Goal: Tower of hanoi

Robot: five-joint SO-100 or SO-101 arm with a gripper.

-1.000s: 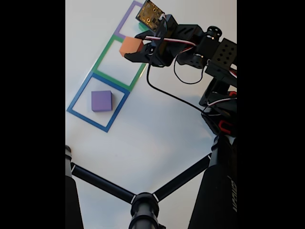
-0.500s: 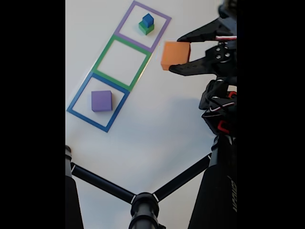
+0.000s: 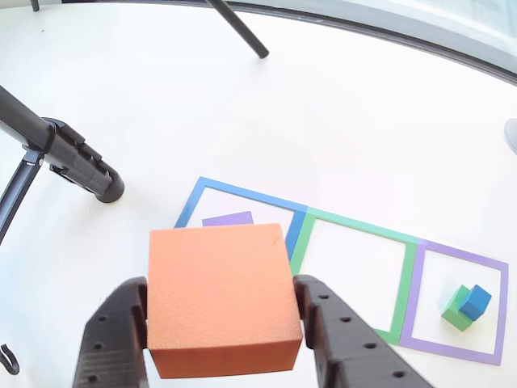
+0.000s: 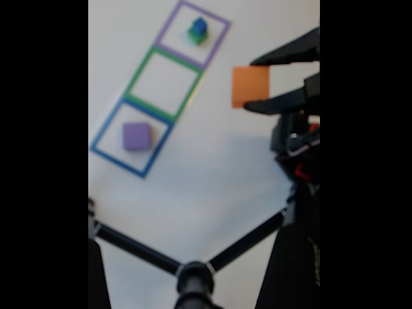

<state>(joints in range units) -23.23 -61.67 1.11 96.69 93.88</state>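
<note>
Right now, as I see it from beside the tabletop:

Claw: the black claw point(image 3: 222, 323) is closed on the orange cube point(image 3: 220, 299), one finger point(image 3: 113, 335) pressed to each side face; in the fixed view the claw point(image 4: 257, 84) carries the cube point(image 4: 250, 86) above the white tabletop point(image 4: 212, 174), off to the right of the taped squares.

Orange cube: lifted clear of the surface, level, its top face toward the other view's camera; it is the second largest of the blocks.

Taped squares: three outlines lie in one row, edge to edge, running diagonally toward the tabletop's far edge in the fixed view. The blue square point(image 4: 103, 133) is nearest the stand, the green square point(image 4: 138, 72) sits in the middle, the purple square point(image 4: 221, 38) lies farthest.

Purple cube: this one point(image 4: 136, 136) rests flat inside the blue square; in the other view its top point(image 3: 228, 218) peeks out just behind the orange cube.

Green square: bare white tabletop inside its outline.

Small stack: a blue cube point(image 3: 475, 301) sits on a green cube point(image 3: 454, 314) inside the purple square, close to the centre.

Stand: black tubular legs point(image 4: 138, 248) spread across the tabletop's near edge in the fixed view; one foot point(image 3: 105, 187) rests near the blue square in the other view.

Focus: the fixed view is blurred, so fine edges there are hard to read.
</note>
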